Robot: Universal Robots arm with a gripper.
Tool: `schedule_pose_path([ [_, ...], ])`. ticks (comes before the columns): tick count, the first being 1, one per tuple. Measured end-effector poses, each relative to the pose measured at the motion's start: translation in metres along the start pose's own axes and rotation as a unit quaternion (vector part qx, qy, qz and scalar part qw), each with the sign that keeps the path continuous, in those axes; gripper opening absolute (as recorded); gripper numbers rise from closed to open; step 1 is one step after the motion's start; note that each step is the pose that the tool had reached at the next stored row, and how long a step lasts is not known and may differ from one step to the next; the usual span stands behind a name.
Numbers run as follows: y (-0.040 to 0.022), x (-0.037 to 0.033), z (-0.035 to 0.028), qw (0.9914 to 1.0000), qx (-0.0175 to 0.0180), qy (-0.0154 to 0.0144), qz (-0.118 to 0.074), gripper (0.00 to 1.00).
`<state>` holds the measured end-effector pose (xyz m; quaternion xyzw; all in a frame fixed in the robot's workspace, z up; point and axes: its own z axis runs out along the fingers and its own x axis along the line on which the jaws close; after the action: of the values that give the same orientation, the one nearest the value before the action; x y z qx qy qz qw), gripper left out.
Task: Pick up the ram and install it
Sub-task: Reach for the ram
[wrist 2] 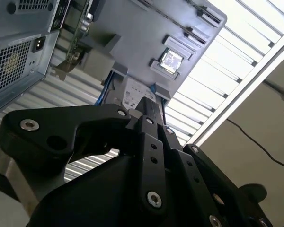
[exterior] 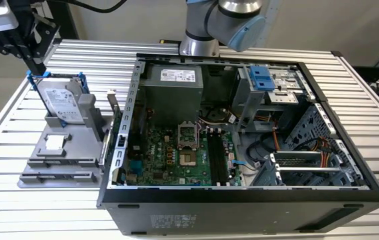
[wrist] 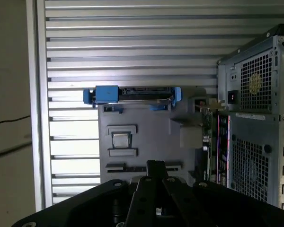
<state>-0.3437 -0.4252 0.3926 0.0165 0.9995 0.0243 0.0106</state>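
Hard drive (wrist: 125, 169) edge-on in gray fixture (wrist: 151, 127) slot, near claw (wrist: 154, 165); claw opening unclear.

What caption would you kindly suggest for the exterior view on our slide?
Tool close to the blue-framed hard drive held in a grey fixture beside the open computer case.

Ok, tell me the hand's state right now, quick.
Hand: closed, holding nothing, poised over the grey fixture.
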Motion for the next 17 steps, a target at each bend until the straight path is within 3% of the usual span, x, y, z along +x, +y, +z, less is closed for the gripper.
schedule_pose_path([
  [17, -0.0327, 0.005, -0.001, 1.0, 0.0, 0.0, 0.0, 0.0],
])
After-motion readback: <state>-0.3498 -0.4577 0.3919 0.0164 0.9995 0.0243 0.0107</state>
